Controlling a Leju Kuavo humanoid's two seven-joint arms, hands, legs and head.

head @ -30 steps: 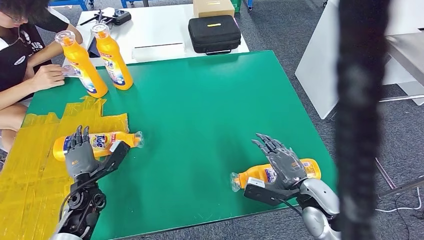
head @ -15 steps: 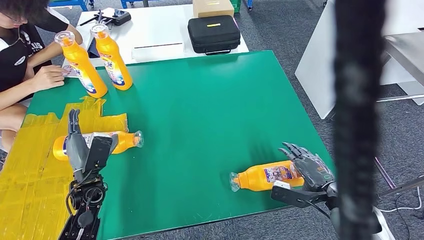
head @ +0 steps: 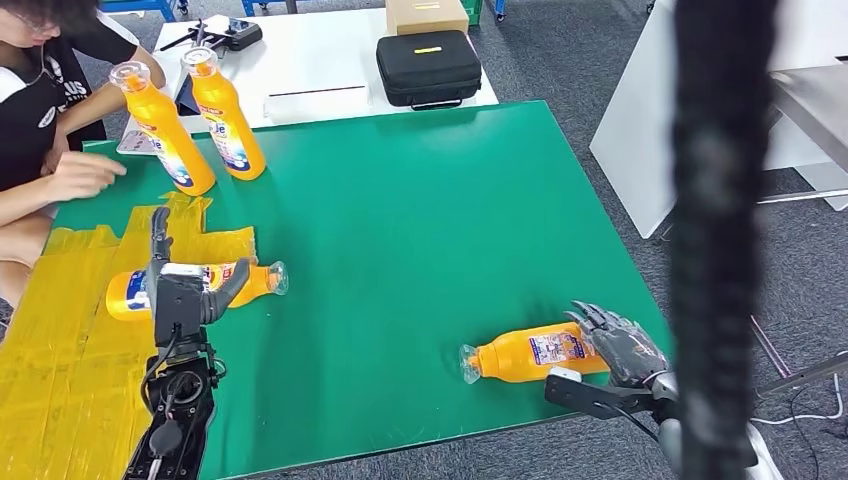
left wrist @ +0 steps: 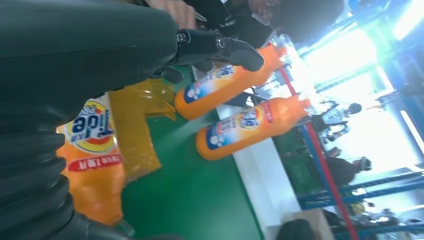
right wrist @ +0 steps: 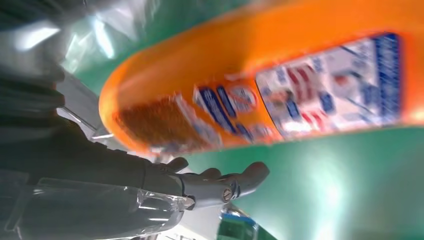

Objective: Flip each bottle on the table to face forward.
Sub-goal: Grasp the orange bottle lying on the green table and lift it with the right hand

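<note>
The left hand has risen above its bottle; the right has moved lower. Left hand (head: 178, 285) stands edge-up, fingers spread and empty, over the near-left bottle (head: 128, 290) lying on yellow tape (head: 60, 330). Right hand (head: 622, 343) — open, holding nothing — sits at the base of the near-right bottle (head: 530, 353) lying on the green table (head: 400, 200).

A black case (head: 429, 67) and cardboard box (head: 427, 15) sit on the white table (head: 330, 60) beyond a seated person (head: 40, 120).
</note>
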